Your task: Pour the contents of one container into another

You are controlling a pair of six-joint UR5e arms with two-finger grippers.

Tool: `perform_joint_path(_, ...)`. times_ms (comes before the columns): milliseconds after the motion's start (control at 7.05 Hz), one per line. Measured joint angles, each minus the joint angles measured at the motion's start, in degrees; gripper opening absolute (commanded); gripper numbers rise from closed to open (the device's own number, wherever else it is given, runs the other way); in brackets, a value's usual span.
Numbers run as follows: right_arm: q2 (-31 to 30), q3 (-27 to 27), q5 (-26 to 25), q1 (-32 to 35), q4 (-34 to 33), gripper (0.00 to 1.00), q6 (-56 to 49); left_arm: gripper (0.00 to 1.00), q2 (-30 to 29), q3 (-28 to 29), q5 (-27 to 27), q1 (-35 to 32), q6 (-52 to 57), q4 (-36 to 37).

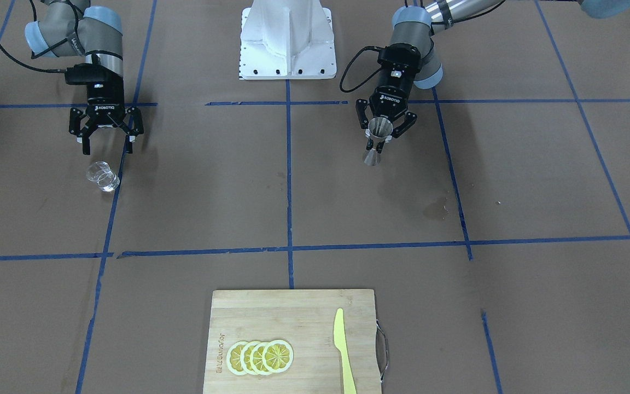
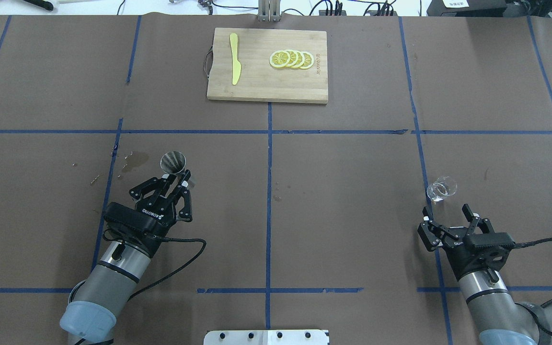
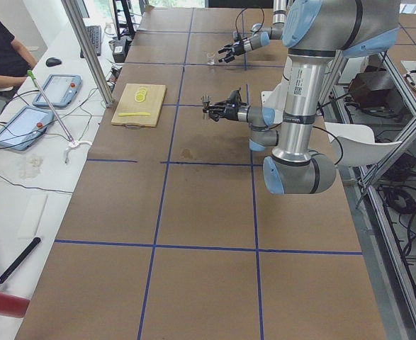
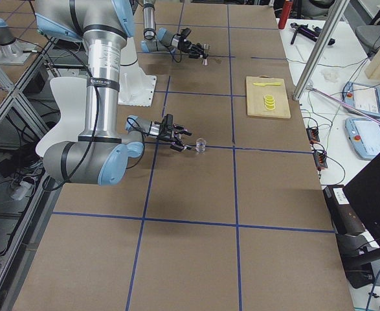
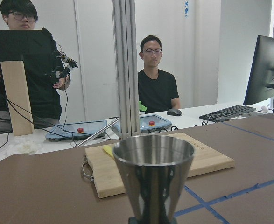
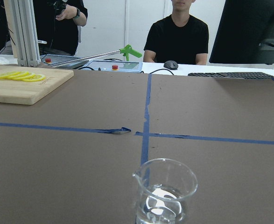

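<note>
- I see the jigger (image 2: 174, 163) on the robot's left half of the table (image 2: 343, 201), gripped at its narrow waist by the left end effector (image 2: 176, 176).
- Its long axis is vertical, wide mouth up. It is shiny steel, two cones, hourglass shape.
- Its base is clear of the table.
- The glass cup (image 1: 103, 176) stands upright on the robot's right half, mouth up, beside a blue tape line (image 1: 108, 219).
- It is clear, with a thick base and a small pour lip on the rim.
- The right end effector (image 1: 107, 146) is just behind the cup, fingers spread wide, holding nothing and not touching it.
- The cutting board (image 2: 257, 84) at the far middle carries lemon slices (image 2: 291, 59) and a yellow knife (image 2: 234, 64).
</note>
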Motion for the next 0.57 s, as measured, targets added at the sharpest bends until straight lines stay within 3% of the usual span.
perform_joint_path(567, 2.35, -2.51, 1.16, 1.67, -0.02, 0.99, -0.31, 0.00, 0.07, 0.27, -0.06, -0.05, 0.00, -0.04)
